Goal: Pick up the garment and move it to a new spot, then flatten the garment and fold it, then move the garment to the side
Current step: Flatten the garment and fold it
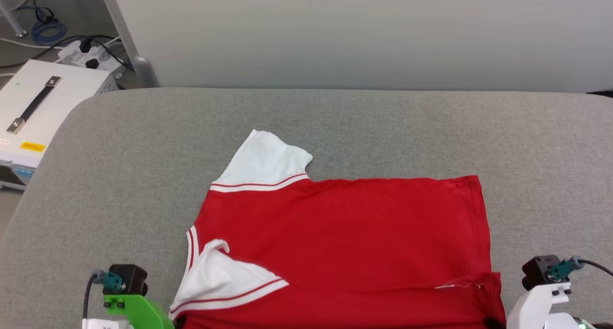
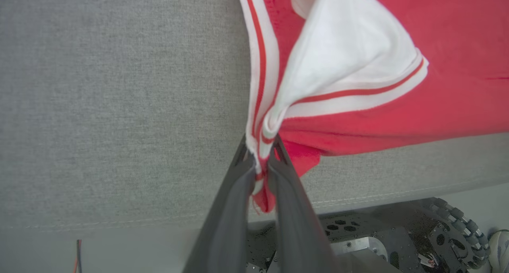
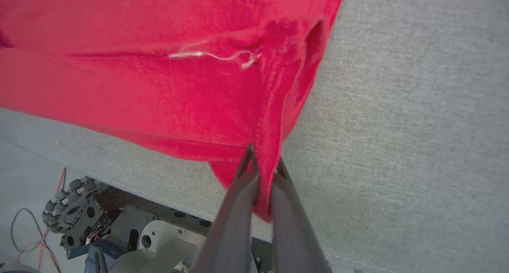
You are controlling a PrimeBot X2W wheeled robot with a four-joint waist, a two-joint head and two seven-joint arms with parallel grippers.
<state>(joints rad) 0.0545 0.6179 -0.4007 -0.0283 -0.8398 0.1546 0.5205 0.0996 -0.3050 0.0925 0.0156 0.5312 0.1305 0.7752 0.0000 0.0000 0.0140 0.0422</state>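
— Dark fingers of the left gripper, what have they got?
— They're pinched tight on the striped trim at the near left corner of the garment. The right gripper is clamped the same way on the near hem corner
— How does the shirt lie?
— It's spread on the grey cushion, long axis across the robot, collar end left, hem right, stretching away from both grippers. The near sleeve is flopped onto the red body
— Anything in the way?
— A white box sits well off to the left; I'd judge it no obstacle to a forward fold
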